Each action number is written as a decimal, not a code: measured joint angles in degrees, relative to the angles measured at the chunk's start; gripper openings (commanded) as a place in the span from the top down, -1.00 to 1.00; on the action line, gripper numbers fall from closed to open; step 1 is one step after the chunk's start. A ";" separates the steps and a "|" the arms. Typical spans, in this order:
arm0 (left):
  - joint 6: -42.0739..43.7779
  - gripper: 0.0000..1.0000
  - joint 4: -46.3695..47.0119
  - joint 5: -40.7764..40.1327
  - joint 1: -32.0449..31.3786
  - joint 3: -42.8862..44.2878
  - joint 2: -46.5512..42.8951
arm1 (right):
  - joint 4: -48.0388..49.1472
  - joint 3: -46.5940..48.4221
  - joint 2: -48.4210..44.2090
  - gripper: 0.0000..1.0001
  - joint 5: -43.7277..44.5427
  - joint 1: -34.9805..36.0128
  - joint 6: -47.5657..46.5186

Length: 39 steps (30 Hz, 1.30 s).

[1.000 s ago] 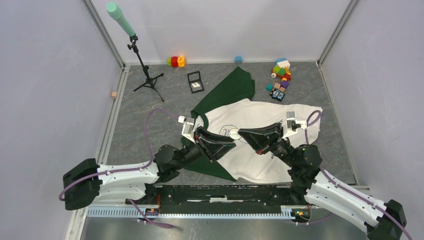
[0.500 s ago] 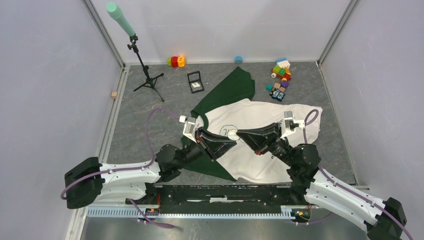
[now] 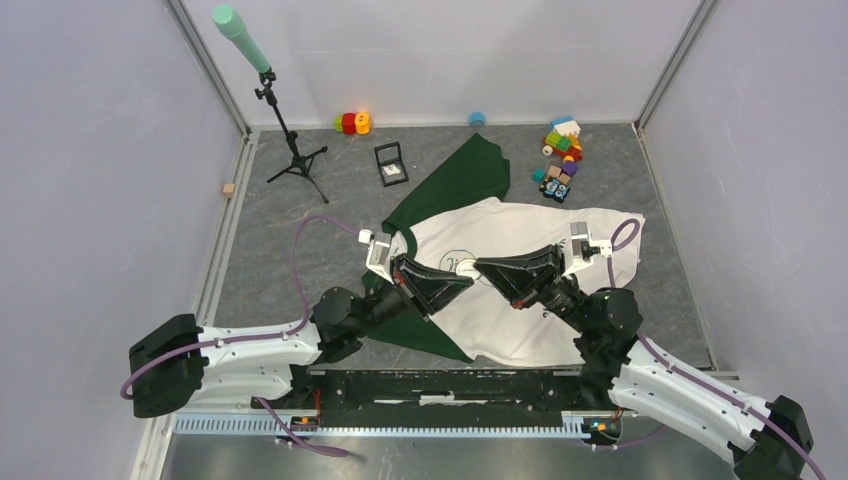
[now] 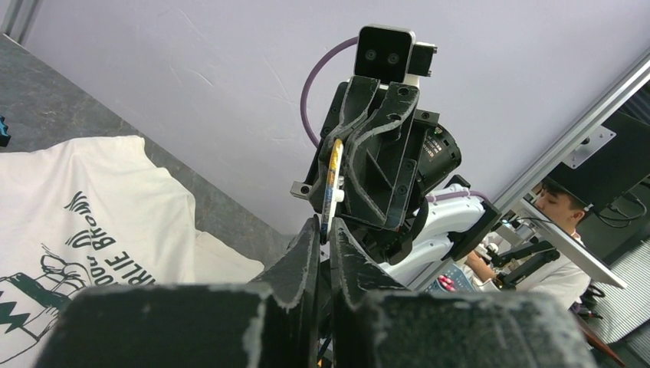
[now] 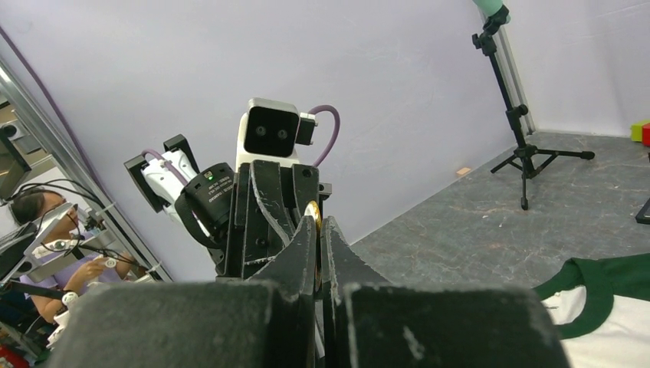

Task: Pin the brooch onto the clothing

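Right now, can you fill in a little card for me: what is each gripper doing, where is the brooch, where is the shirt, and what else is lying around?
left gripper: shut on the edge of the brooch, it seems
right gripper: tip to tip with the left one, pinching the brooch too
brooch: small gold disc, held up off the T-shirt
T-shirt: lying flat under both grippers, print up
pinned: not yet
other things: black box, toy blocks, tripod at the far end

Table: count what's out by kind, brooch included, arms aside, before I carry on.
T-shirt: 1
brooch: 1
black box: 1
tripod stand: 1
toy clusters: 2
small blue piece: 1
tan cube: 1
Total: 8
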 measured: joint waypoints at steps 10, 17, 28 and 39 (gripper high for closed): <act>1.16 0.96 -4.44 0.24 0.00 0.02 -1.40 | -5.66 0.70 -1.55 -0.15 -1.81 -0.09 -2.82; 5.75 0.95 -20.83 4.85 0.63 2.45 -8.15 | -25.03 11.52 -1.99 -0.61 -4.22 -0.09 -13.18; 10.14 0.96 -41.79 22.86 6.91 7.02 -10.05 | -47.54 22.84 2.86 -0.42 -18.05 -0.59 -24.13; 10.43 0.96 -49.11 31.28 7.21 9.55 -9.68 | -54.90 22.99 6.75 -0.08 -30.36 -6.08 -23.65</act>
